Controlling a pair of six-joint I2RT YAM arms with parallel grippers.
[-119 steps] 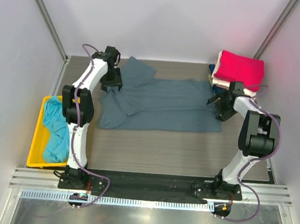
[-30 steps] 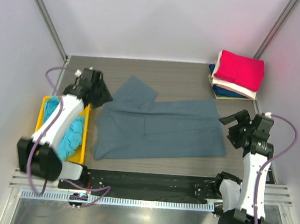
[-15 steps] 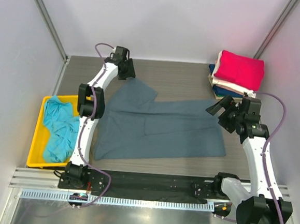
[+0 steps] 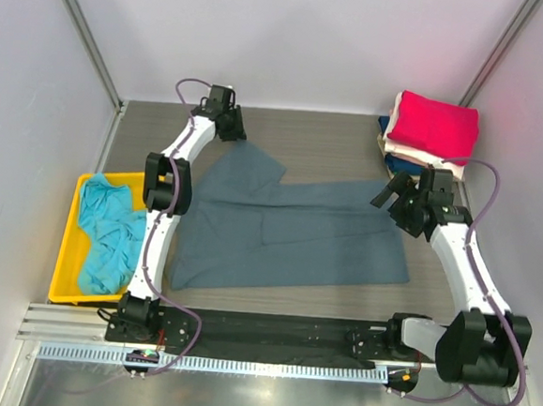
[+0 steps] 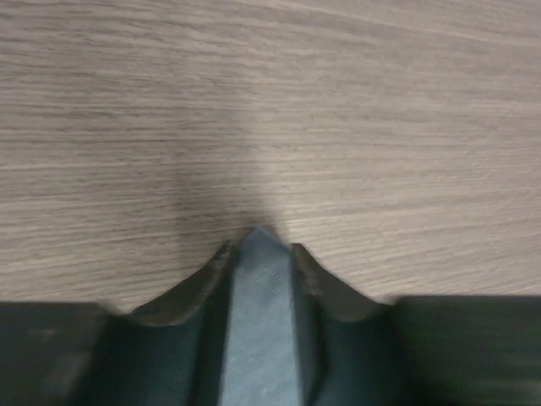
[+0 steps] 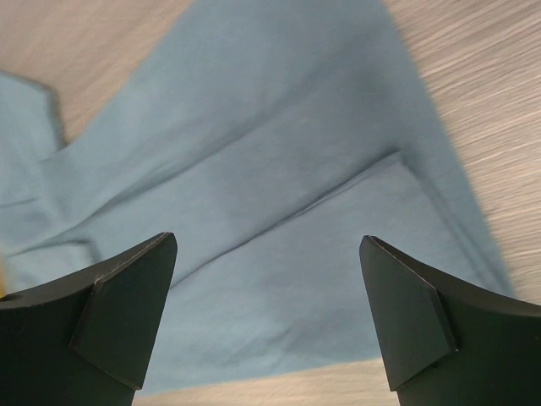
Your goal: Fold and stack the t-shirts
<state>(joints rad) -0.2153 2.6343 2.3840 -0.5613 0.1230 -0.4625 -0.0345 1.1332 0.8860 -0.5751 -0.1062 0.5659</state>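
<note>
**A:** What lies nearest to us?

**B:** The grey tee (image 4: 288, 233). It is spread flat across the middle of the table (image 4: 342, 143), with its long lower edge toward the arm bases. I think it is soft and light, so it will sag and drag and will not keep a shape. Better to take it by a corner or a hem, not by the middle.

**A:** And at the left?

**B:** The bin (image 4: 81, 297), with the teal tee (image 4: 107, 232) crumpled inside.

**A:** The right gripper (image 4: 392, 192)?

**B:** It hovers over the right end of the grey tee. Its jaws are wide apart and nothing is between them. Its own camera shows a doubled layer of cloth below, with the edge of that layer showing. A corner to take is near there.

**A:** Farther back?

**B:** The left gripper (image 4: 230, 126) is at the tip of the sleeve (image 4: 246, 163), low on the wood. Its jaws are close together, still closing on the cloth tip between them. It will be only a small bite, and in my opinion it could slip.

**A:** Is there room to fold?

**B:** Yes, there is bare wood before the tee and behind it. But the stack (image 4: 434, 129), crimson on top, sits in the far right corner, near the tee's end. The bin is also near the tee's left side. A wide swing could disturb them.
</note>
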